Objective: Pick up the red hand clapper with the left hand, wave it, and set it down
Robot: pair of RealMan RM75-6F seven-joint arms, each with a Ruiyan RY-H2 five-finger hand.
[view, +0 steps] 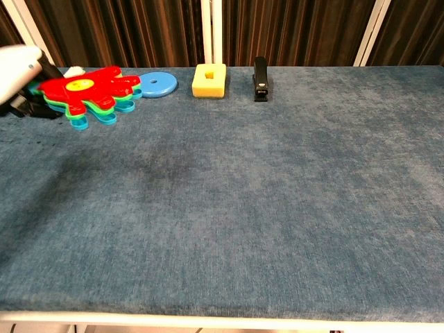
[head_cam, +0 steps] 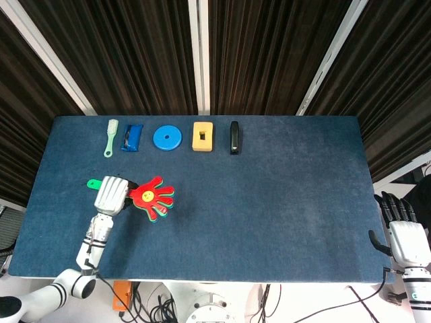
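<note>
Left hand point(head_cam: 111, 194) grips the red hand clapper point(head_cam: 152, 198) by its green handle, whose end sticks out on the far-left side of the hand; fingers are wrapped around the handle, though how tightly cannot be seen from above. The clapper is off the table point(head_cam: 269, 215), over its left side about midway between the front and far edges, palm plates pointing right. The chest view shows the stacked plates (red on top, green and blue beneath) roughly level, well above the cloth. Judgement: a light, thin moulded-plastic toy, stiff in each plate but loosely hinged, so the plates will slap together when waved. The handle is the right place to hold it; gripping the plates would stop them clapping. The plastic looks smooth and could rotate in the grip on a sharp swing. Setting down should need little care, since the cloth is soft. Right hand point(head_cam: 403, 229) is at the near-right corner off the table, fingers extended and slightly apart, holding nothing. Brush point(head_cam: 111, 136), blue disc point(head_cam: 167, 138), yellow block point(head_cam: 203, 135) lie along the far edge.
</note>
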